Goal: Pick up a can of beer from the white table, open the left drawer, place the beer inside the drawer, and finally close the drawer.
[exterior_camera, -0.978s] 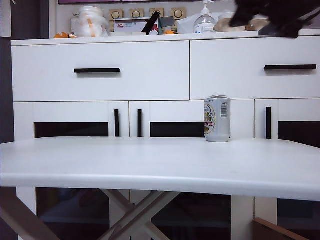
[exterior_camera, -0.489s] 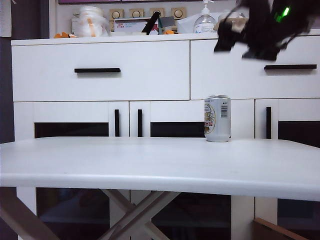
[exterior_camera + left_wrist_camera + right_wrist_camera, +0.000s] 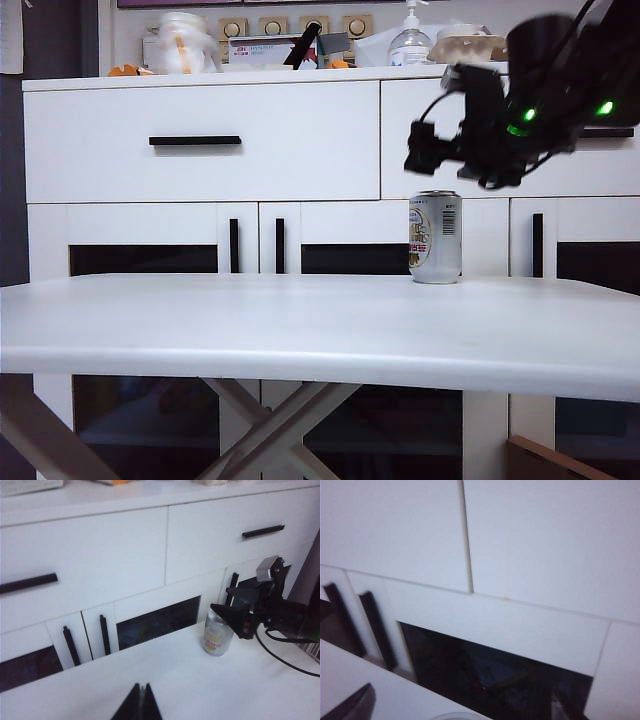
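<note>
The beer can point(image 3: 435, 237) stands upright on the tabletop point(image 3: 300, 325), toward its far edge and right of the middle. Behind the tabletop stands the cabinet point(image 3: 200, 235): the left drawer point(image 3: 200, 140) and the right drawer point(image 3: 430, 100) sit side by side above the glass doors point(image 3: 140, 260). A pump bottle point(image 3: 408, 42) stands on the cabinet top. The right hand point(image 3: 428, 150) hangs just above the can, jaws spread. The left hand point(image 3: 141, 705), its jaws together, is held up and back, out of the exterior view, well left of the can.

Even, soft indoor light — right wrist view blurred, exterior sharp, left wrist view washed pale.
</note>
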Robot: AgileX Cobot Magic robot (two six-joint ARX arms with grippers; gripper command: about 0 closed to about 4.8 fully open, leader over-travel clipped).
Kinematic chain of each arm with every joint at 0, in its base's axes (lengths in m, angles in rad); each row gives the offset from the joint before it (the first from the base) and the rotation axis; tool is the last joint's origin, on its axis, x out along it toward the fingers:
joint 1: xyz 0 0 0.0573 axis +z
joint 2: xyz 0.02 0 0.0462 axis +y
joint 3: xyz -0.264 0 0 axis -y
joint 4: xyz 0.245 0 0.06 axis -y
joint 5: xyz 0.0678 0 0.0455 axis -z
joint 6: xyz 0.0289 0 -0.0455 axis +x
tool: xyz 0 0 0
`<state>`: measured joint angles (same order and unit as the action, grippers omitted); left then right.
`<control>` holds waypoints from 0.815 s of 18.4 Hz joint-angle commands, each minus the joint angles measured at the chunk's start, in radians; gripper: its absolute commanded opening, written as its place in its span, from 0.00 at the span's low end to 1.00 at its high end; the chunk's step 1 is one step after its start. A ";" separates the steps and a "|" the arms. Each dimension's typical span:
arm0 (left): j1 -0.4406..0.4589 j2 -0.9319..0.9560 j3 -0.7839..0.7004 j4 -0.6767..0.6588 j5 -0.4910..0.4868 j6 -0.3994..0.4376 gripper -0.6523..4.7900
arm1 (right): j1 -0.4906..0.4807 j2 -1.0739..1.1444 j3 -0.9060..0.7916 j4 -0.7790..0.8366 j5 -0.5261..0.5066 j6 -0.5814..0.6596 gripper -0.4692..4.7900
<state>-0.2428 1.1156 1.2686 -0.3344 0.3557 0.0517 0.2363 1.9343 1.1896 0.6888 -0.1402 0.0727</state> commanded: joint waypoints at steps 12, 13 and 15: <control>0.000 0.019 0.003 0.011 0.004 0.001 0.11 | 0.001 0.110 0.039 0.023 0.034 -0.001 1.00; 0.000 0.019 0.003 0.011 0.004 0.001 0.11 | 0.001 0.115 0.039 0.021 0.034 0.000 1.00; 0.000 0.020 0.003 0.011 0.005 0.001 0.11 | 0.001 0.132 0.039 0.019 0.034 0.002 1.00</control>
<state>-0.2432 1.1370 1.2686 -0.3344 0.3561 0.0521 0.2379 2.0632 1.2266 0.7101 -0.1127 0.0734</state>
